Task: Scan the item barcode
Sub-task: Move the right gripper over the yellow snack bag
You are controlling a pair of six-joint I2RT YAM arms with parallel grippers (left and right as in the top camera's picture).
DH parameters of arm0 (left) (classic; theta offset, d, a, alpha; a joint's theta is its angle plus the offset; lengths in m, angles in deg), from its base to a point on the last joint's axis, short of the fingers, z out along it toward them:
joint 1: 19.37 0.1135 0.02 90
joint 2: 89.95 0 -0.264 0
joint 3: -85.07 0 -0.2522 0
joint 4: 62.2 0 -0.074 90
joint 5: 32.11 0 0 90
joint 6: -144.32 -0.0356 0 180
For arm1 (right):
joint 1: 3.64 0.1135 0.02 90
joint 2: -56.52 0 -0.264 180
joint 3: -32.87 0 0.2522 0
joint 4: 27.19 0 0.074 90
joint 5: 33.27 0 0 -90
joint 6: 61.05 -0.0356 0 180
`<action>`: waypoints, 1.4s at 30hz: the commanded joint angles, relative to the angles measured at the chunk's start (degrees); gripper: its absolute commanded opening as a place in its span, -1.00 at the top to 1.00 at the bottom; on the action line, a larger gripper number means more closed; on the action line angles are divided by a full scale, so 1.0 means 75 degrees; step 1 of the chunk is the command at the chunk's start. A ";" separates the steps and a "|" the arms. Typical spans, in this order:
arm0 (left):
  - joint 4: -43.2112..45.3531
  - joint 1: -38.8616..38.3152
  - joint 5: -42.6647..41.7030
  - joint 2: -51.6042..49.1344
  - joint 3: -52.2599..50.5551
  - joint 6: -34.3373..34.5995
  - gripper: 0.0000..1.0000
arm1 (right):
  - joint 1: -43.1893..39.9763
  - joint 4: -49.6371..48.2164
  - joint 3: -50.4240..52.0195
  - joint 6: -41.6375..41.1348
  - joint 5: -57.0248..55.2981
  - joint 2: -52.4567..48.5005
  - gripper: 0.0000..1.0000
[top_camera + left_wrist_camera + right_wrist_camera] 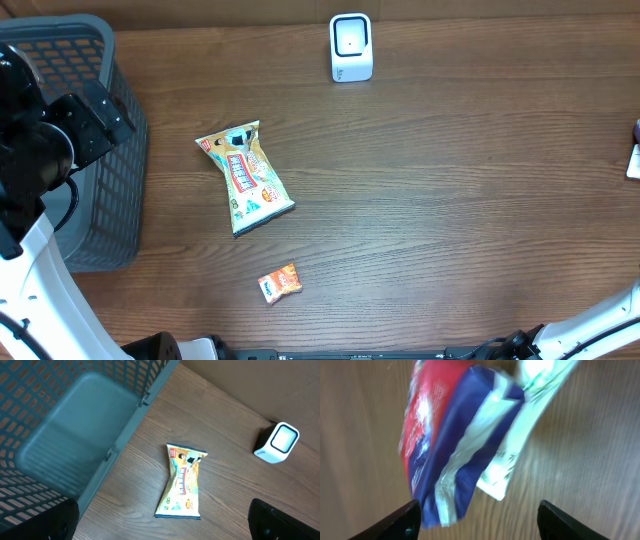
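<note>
Evidently the right gripper (480, 517) stands with its fingers spread wide. A red, blue and white packet (450, 445) shows blurred between them above the wooden tabletop (450, 200), and whether a finger touches it is unclear. The left gripper (165, 525) hangs over the grey basket (110, 200) at the left edge, fingers fully apart and holding nothing. A yellow snack bag (246, 177) lies flat mid-table, a small orange packet (281, 284) nearer the front, and the white scanner (351, 47) at the far edge.
</note>
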 commanded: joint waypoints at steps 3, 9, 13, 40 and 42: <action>0.0012 0.0047 0.0073 0.0017 0.0029 0.0105 -1.00 | 0.0102 -0.0006 -0.0157 0.0650 0.2710 0.0912 -0.58; 0.0012 0.0047 0.0073 0.0017 0.0029 0.0105 -1.00 | 0.1224 0.0335 -0.0157 0.2973 0.4832 0.1915 -0.67; 0.0012 0.0047 0.0073 0.0017 0.0029 0.0105 -1.00 | 0.2763 0.1288 -0.0096 0.4500 0.4995 0.2002 -0.73; 0.0012 0.0047 0.0073 0.0017 0.0029 0.0105 -1.00 | 1.1849 -0.4261 0.2122 0.2014 0.2212 -0.0466 -0.89; 0.0012 0.0047 0.0073 0.0017 0.0029 0.0105 -0.99 | 1.1849 -0.4296 0.2162 0.1915 0.2212 -0.0632 -1.00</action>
